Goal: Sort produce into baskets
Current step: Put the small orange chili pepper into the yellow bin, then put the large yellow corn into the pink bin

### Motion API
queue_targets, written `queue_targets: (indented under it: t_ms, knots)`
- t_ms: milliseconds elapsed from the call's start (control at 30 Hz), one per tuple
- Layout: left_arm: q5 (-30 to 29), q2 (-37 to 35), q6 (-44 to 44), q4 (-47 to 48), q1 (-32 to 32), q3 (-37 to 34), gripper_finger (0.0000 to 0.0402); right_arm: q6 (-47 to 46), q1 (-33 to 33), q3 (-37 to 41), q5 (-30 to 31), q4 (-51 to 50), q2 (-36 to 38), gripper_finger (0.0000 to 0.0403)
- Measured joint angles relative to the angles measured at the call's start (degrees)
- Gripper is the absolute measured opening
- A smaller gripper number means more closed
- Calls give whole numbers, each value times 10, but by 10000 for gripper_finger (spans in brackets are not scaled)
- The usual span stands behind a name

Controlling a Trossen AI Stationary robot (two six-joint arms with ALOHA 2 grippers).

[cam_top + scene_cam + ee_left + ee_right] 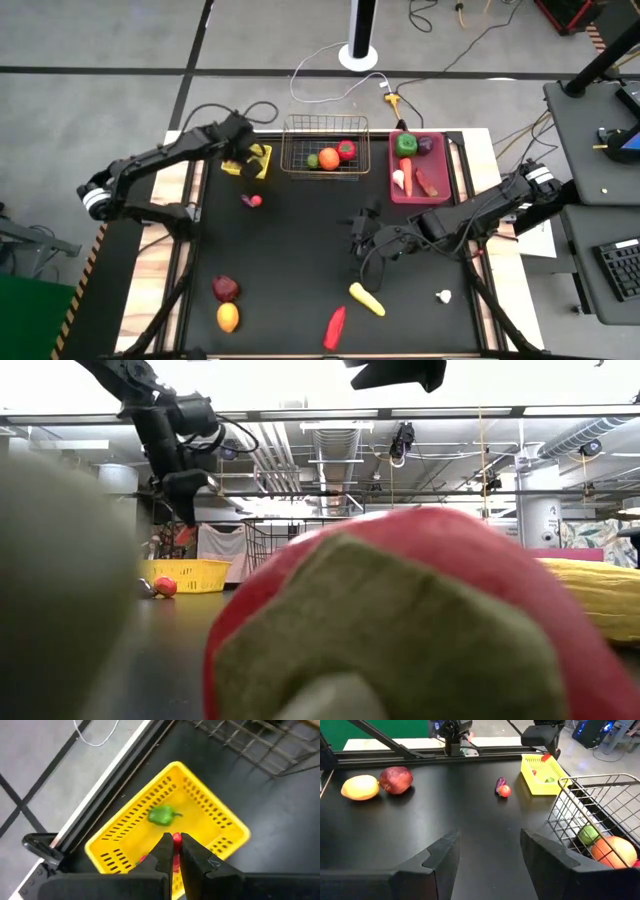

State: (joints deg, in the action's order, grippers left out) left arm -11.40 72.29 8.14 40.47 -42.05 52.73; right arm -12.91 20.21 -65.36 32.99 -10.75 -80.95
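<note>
My left gripper (250, 160) hangs over the small yellow tray (210, 815) at the table's far left and is shut on a small red piece of produce (176, 839). A green piece (162, 816) lies in the tray. My right gripper (360, 232) is open and empty near the table's middle, its fingers (442, 855) pointing toward the left. The wire basket (325, 150) holds green, orange and red pieces. The pink bin (420, 168) holds several pieces. More produce lies loose on the table. My left gripper pinches the small red piece (176, 840) between its two fingertips, coming from above and pointing down. The piece is lifted clear and shows just below the fingers over the yellow tray (185, 573); which part of it is held is too small to tell.
A small red and a small purple piece (250, 200) lie near the tray. A dark red apple (226, 289) and a yellow lemon (228, 317) lie at the near left. A red chili (335, 327), a yellow piece (366, 298) and a white piece (444, 296) lie near the front edge.
</note>
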Motion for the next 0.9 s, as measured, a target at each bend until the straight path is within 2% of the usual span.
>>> queue_targets:
  t_ms: [267, 900]
  knots:
    - [-1, 9, 0, -11, -14, 0, 3, -1, 0, 0, 0, 0, 0, 199]
    - [-7, 77, -1, -28, -14, 0, 83, -2, 0, 0, -5, -2, 0, 199]
